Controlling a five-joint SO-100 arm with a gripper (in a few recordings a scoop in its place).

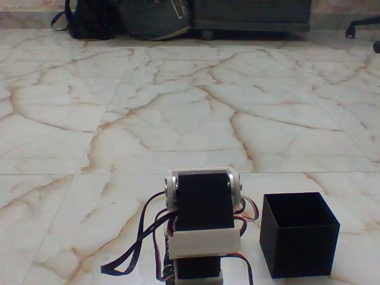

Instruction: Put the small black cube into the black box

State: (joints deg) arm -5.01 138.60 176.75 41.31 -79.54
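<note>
The black box (301,249) stands on the marble floor at the lower right, open side up, and its hollow inside looks dark. Just left of it, at the bottom centre, rises my arm (203,209). It is seen from behind as a black servo block in white brackets with looping dark cables. The arm's upper body hides whatever lies in front of it, fingers included. The small black cube is out of view.
Veined white marble floor (178,113) stretches away from the arm. Along the far edge lie a dark backpack (89,21), a grey bag (157,21), a dark furniture base (252,18) and an office-chair wheel (362,27).
</note>
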